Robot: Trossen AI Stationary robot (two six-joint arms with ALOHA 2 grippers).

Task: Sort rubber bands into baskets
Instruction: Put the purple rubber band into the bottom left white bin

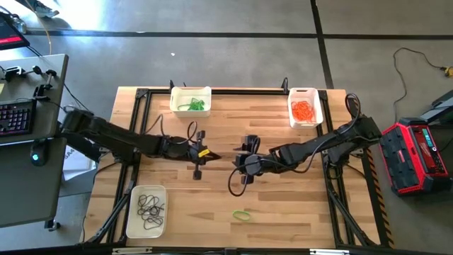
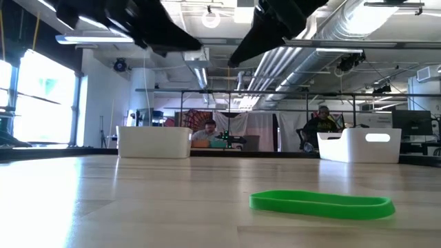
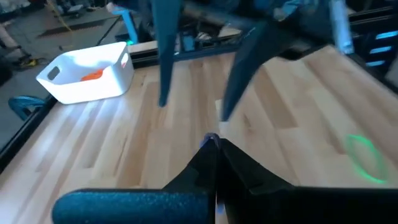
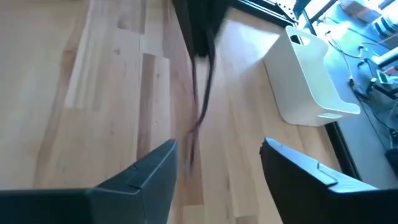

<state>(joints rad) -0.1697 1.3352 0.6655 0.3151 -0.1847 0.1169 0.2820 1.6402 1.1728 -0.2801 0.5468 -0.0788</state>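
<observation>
My left gripper hovers over the table's middle, shut on a dark rubber band that hangs below it as a thin blurred strand. My right gripper stands open just to its right, its fingers facing the band and apart from it. One green rubber band lies flat on the wood near the front edge. Three white baskets rest on the table: one with green bands far left, one with orange bands far right, one with dark bands near left. My left gripper pinches the dark band's upper end between its shut fingertips. The fingers come from the table's left, slanting a little downward. The band hangs slack below them. Whether its lower end touches the wood I cannot tell.
A black frame rail runs along the table's far edge between the two far baskets. Bare wood lies at the near right around the green band. People sit at desks beyond the far edge.
</observation>
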